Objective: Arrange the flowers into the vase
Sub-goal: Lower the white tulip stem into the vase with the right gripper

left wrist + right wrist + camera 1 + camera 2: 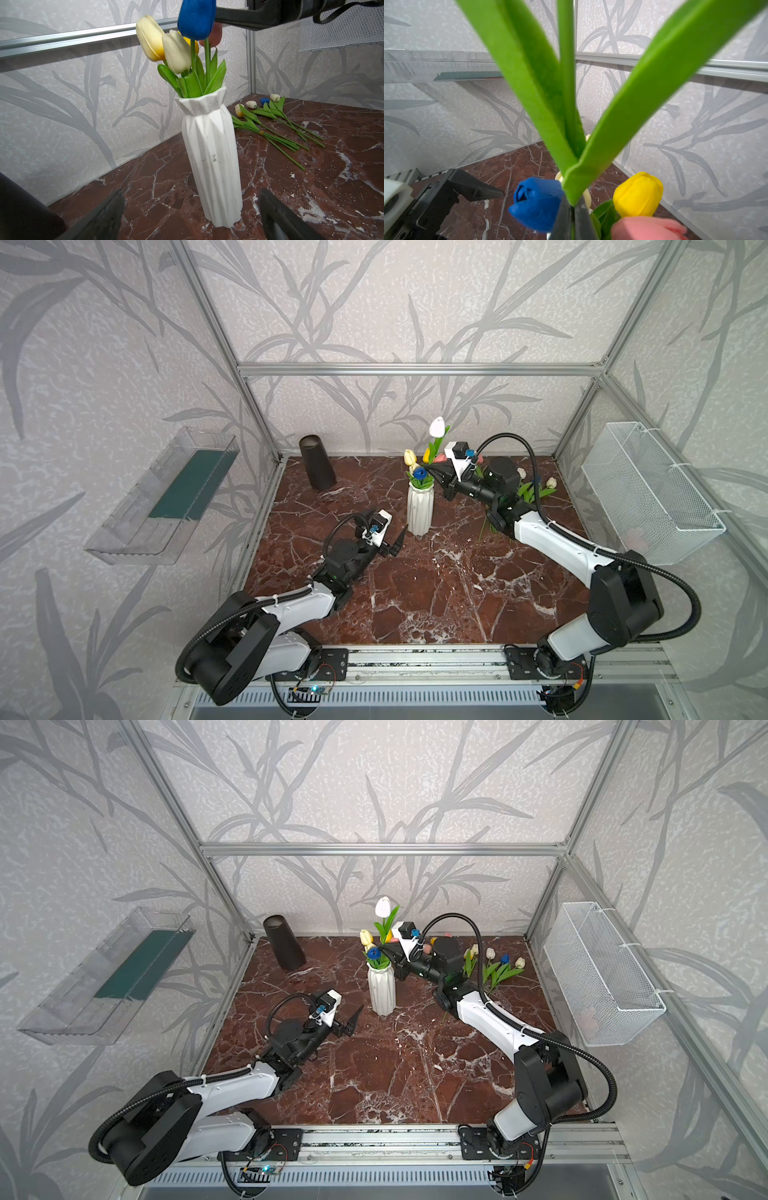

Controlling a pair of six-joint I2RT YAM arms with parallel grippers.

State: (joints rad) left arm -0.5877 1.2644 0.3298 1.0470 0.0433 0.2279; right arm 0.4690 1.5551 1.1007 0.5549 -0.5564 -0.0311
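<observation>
- Marbled desk (415,605): the left end effector (394,546), jaws apart and empty, sits at 7 o'clock of the white vase (420,510).
- The right end effector (433,471) is clamped on a white tulip (437,427) stem over the vase mouth. This looks like the insertion step; next, lower it straight down.
- Loose tulips (536,489) lie at 2 o'clock.

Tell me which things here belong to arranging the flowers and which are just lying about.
Job: white vase, tulips in it, white tulip in the right gripper, loose tulips on the table.
Lying about: dark cylinder, clear wall tray, wire basket.
</observation>
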